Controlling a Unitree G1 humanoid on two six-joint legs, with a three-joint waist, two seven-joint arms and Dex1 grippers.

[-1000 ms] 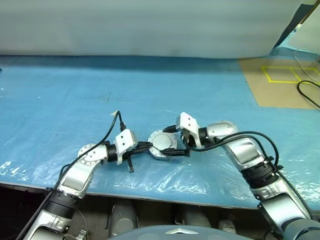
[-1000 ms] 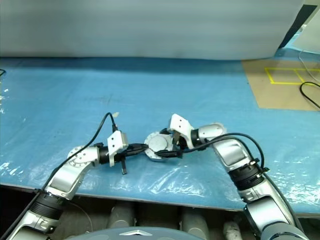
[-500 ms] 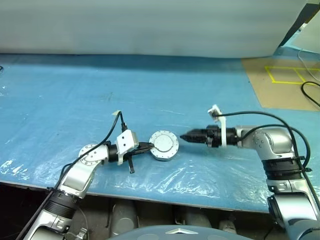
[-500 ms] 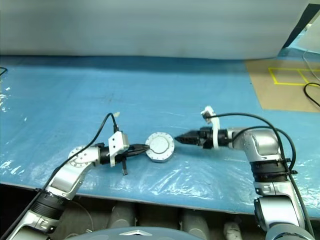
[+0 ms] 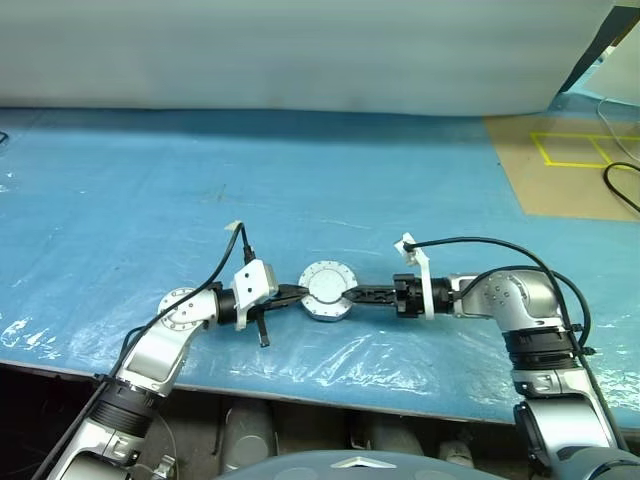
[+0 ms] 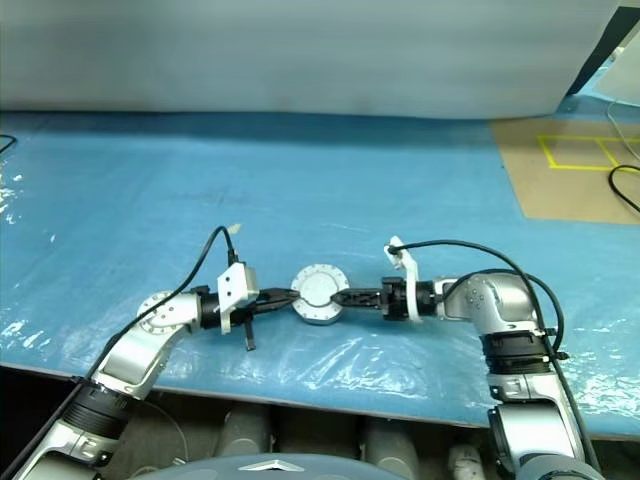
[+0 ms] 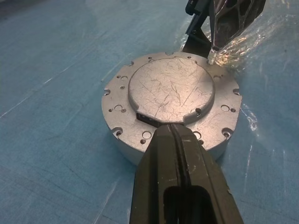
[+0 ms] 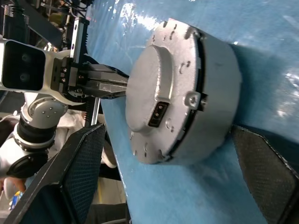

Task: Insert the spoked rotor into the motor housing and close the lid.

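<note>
The motor housing (image 5: 326,305) stands on the blue table near its front edge. The lid (image 7: 171,88) lies flat on top of it, plain grey face up. The spoked rotor is hidden. My left gripper (image 5: 298,293) is shut, and its tip (image 7: 175,130) touches the lid's rim from the left. My right gripper (image 6: 346,297) comes in low from the right and is open. Its two fingers (image 8: 74,172) stand wide on either side of the housing (image 8: 210,93), apart from it.
The table's front edge (image 5: 300,385) runs just below both arms, under crinkled clear film (image 5: 360,355). At the back right lie a brown floor patch with yellow tape (image 5: 565,150) and a black cable (image 5: 618,185). A pale sheet (image 5: 300,50) closes off the back.
My right gripper left the top of the lid, pulled back to the right, rolled over, and has come back low against the housing's right side. The left gripper and the housing stayed put.
</note>
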